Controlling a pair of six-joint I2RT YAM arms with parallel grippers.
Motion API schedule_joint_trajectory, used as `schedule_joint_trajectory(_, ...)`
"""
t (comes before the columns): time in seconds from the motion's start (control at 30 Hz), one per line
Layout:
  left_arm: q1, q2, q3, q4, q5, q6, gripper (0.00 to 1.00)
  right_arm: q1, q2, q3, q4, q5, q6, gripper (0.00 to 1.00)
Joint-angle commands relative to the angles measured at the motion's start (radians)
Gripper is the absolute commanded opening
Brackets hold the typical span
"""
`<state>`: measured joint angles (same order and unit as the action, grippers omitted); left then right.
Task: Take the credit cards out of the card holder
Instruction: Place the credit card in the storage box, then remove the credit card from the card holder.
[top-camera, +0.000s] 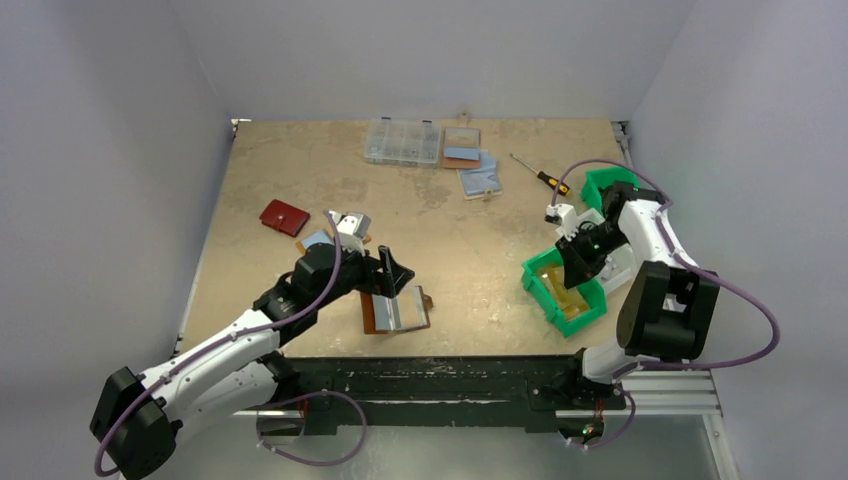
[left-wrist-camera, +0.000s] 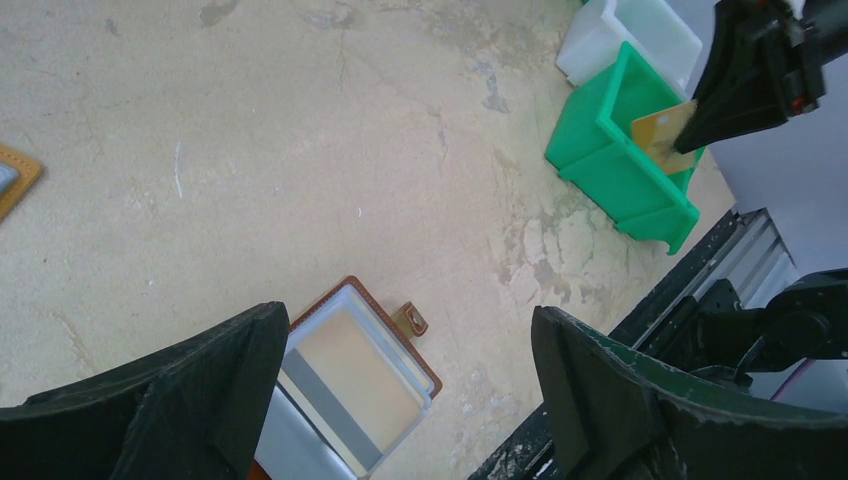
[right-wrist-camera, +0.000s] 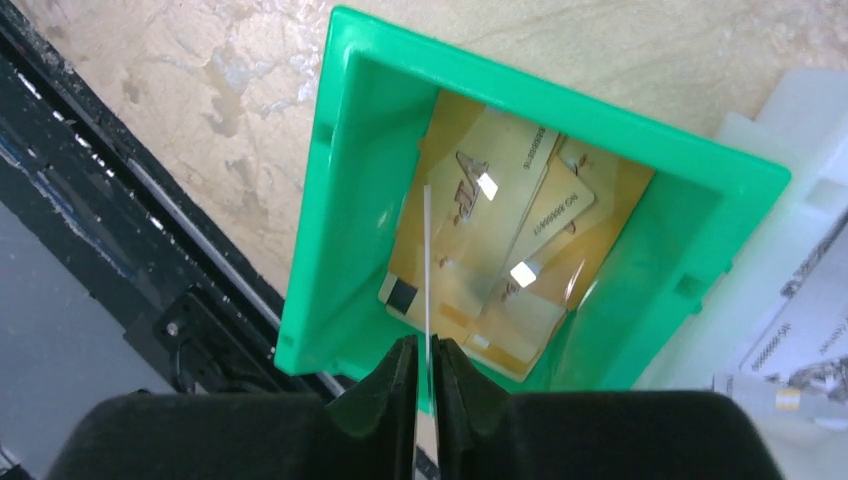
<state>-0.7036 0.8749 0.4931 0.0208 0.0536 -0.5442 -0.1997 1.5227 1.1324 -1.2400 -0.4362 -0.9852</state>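
The brown card holder (top-camera: 395, 312) lies open near the table's front edge, and a gold card with a grey stripe shows in its clear sleeve (left-wrist-camera: 355, 375). My left gripper (top-camera: 390, 272) hovers above it, open wide (left-wrist-camera: 408, 330), holding nothing. My right gripper (top-camera: 572, 262) hangs over the green bin (top-camera: 540, 290). A gold credit card (left-wrist-camera: 660, 132) stands edge-on (right-wrist-camera: 427, 270) between its jaws (right-wrist-camera: 426, 350), which are a sliver apart with thin gaps on both sides. Several gold credit cards (right-wrist-camera: 500, 250) lie in the bin (right-wrist-camera: 330, 230).
A dark red wallet (top-camera: 284, 217) lies at the left. At the back are a clear parts box (top-camera: 403, 142), two other holders (top-camera: 462, 147) (top-camera: 479, 180) and a screwdriver (top-camera: 540, 176). A second green bin (top-camera: 604, 184) and a white bin (left-wrist-camera: 640, 30) stand at the right.
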Motion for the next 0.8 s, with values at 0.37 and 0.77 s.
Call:
schedule_joint_trajectory(0.37, -0.004, -0.104, -0.066, 0.113, 0.046, -0.221, 1.00, 0.019, -0.185, 0.086, 0.208, 0.098, 0.157, 0.40)
schedule_joint_trajectory(0.77, -0.004, -0.116, -0.131, 0.160, 0.107, -0.404, 0.96, 0.076, -0.380, -0.029, 0.182, -0.653, -0.113, 0.92)
